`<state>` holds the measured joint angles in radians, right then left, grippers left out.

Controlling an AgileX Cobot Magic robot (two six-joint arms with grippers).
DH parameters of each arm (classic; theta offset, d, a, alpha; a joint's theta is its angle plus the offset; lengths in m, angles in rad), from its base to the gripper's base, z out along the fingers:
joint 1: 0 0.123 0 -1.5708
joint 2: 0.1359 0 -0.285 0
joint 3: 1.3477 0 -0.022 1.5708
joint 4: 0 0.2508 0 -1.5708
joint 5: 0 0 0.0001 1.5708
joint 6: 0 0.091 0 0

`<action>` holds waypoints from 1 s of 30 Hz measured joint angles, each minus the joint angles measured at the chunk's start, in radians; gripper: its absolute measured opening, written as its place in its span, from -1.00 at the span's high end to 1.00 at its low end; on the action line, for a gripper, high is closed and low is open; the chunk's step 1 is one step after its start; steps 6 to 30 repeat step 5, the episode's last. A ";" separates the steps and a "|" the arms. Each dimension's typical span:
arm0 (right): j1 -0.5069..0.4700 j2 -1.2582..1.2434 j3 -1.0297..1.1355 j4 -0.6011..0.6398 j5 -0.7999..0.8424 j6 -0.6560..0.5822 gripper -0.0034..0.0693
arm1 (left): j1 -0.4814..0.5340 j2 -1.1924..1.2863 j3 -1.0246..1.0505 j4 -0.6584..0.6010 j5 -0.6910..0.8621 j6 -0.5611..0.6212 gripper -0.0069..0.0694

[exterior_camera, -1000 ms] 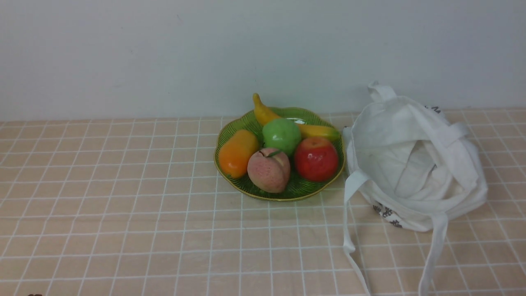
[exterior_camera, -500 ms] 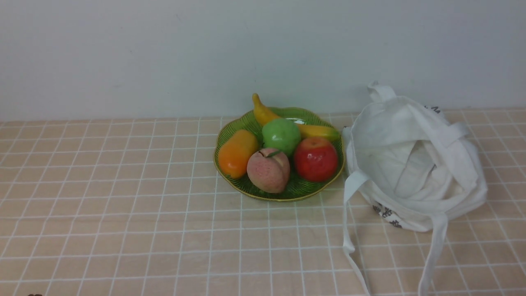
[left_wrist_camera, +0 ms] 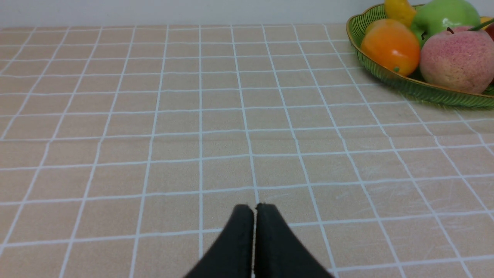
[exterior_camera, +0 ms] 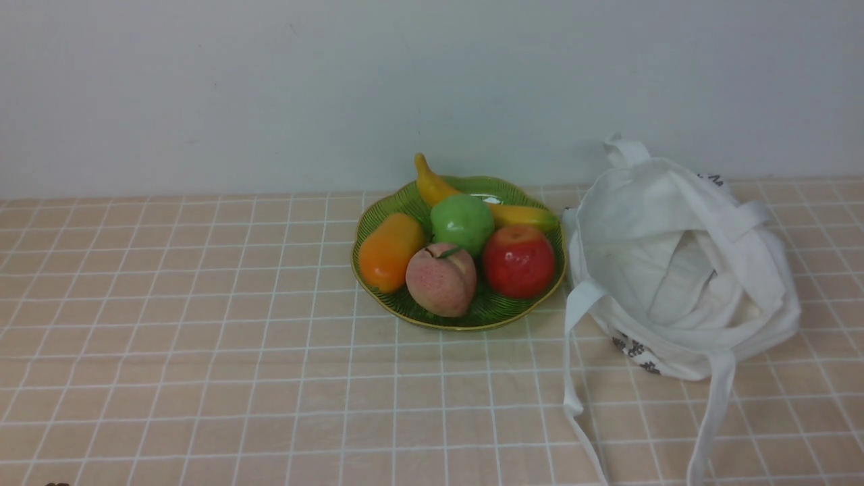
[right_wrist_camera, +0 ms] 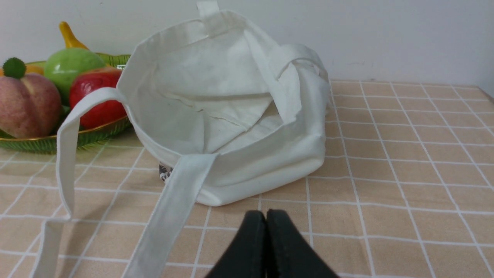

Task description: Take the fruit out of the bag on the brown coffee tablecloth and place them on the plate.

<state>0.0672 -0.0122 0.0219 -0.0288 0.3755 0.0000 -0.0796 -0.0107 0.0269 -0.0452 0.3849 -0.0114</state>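
At frame centre the peach (exterior_camera: 441, 279) sits on the plate (exterior_camera: 472, 320) among red apple (exterior_camera: 519, 262), green apple (exterior_camera: 463, 223) and banana (exterior_camera: 472, 202), the slumped bag (exterior_camera: 682, 270) just right, while the left gripper (left_wrist_camera: 254, 210) and right gripper (right_wrist_camera: 266, 216) are pressed together, holding nothing.

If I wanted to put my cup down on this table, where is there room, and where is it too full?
Plenty of bare tan checked tablecloth lies left of the green ribbed glass plate, and in front of it up to the white cloth bag's trailing straps. It is crowded on the plate, packed with five fruits including the pink peach, and in the narrow gap between plate and bag.
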 joint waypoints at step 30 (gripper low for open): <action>0.000 0.000 0.000 0.000 0.000 0.000 0.94 | 0.000 0.000 0.000 0.000 0.000 0.000 0.84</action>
